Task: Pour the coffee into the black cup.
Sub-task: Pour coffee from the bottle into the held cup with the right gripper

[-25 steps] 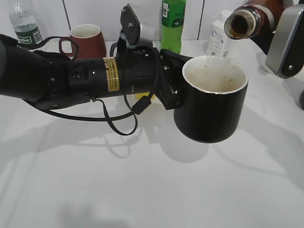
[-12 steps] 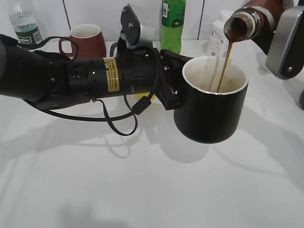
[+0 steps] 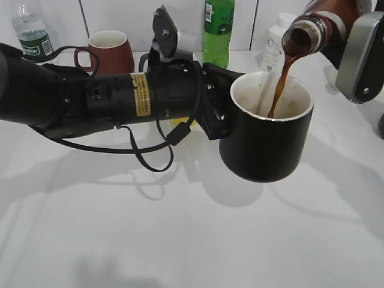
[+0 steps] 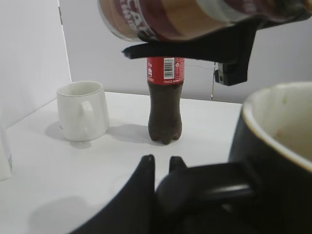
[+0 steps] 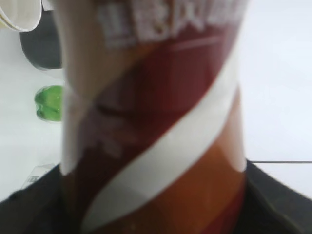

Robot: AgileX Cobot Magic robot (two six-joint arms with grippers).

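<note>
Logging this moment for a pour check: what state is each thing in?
Black cup: held off the table by its handle, taking coffee.
Coffee bottle: tilted, open, pouring.
Left gripper: shut on the cup handle.
Right gripper: holding the bottle.
Red mug: upright.
Green bottle: upright.

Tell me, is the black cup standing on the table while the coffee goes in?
No, in the exterior view the left gripper holds the black cup above the table, and its shadow lies below it.
</note>
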